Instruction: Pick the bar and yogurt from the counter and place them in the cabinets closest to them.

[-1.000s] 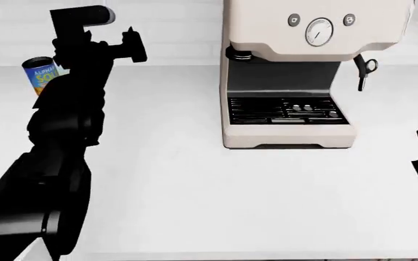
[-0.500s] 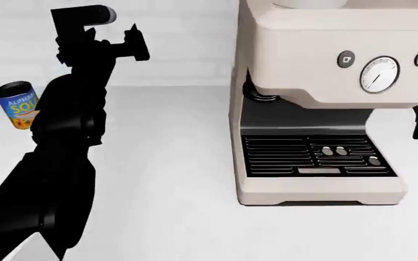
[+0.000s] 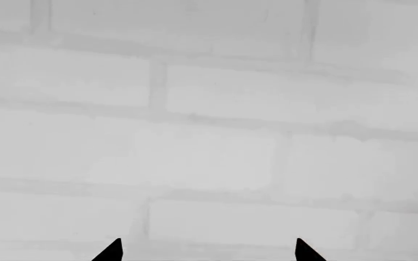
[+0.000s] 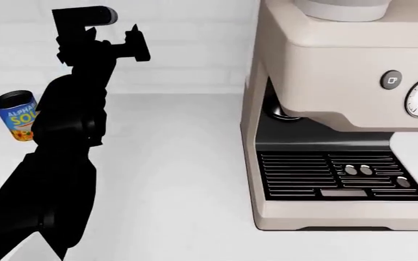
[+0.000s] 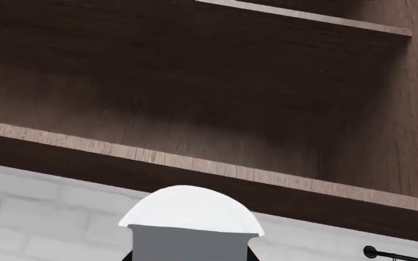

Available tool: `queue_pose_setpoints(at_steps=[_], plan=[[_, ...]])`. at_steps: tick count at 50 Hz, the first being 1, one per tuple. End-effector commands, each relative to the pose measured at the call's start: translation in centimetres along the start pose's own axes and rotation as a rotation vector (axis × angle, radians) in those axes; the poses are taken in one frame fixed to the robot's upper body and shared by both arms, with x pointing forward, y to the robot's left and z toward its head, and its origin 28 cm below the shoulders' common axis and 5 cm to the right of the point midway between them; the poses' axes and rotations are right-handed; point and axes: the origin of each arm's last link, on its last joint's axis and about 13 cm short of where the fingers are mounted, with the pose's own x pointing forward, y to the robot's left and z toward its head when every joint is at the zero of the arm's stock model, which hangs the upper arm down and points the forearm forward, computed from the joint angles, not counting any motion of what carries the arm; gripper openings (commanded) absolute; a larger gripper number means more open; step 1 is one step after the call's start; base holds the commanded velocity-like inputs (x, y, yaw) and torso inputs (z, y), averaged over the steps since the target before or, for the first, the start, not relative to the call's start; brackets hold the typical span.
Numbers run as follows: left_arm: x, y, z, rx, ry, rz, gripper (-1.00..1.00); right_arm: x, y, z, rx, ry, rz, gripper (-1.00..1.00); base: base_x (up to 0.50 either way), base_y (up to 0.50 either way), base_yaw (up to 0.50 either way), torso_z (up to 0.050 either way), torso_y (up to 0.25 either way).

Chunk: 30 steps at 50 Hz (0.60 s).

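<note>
Since before: coffee machine (image 4: 343, 119) larger, rightward

The black left arm rises from seven o'clock toward eleven o'clock in the head view, its left claw (image 4: 132, 33) raised with two fingertips (image 3: 111, 251) spread apart, while the right claw lies outside the head view.

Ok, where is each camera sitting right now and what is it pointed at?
Head view: from the head, down over the counter; sees the coffee machine, soup can and black left arm.
Left wrist view: faces the white brick wall; left gripper tips show, apart.
Right wrist view: looks up into the wooden cabinet; the yogurt sits in front of it.
Shared: all three show the brick wall.
</note>
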Motion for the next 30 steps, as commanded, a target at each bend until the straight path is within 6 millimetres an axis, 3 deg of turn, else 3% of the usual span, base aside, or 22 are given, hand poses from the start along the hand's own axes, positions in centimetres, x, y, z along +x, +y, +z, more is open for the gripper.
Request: queue_pose_setpoints(at_steps=[1,8,17,30], plan=[[0.0,0.0,0.0,0.001,0.002,0.000,1.00,-0.2,-0.2,1.0,0.062,-0.038,-0.028,-1.00,0.00,0.00,0.00,0.000,0.000],[0.0,0.0,0.0,0.002,0.004,0.003,1.00,-0.6,-0.2,3.4,0.137,-0.065,-0.078,-1.00,0.00,0.00,0.00,0.000,0.000],[0.0,0.0,0.0,0.009,0.008,0.010,1.00,1.2,0.2,7.0,0.130,-0.115,-0.040,-1.00,0.00,0.00,0.00,0.000,0.000],[0.0,0.0,-0.2,0.011,0.027,0.016,1.00,8.4,-0.6,10.2,0.071,0.052,-0.062,-1.00,0.00,0.00,0.00,0.000,0.000]])
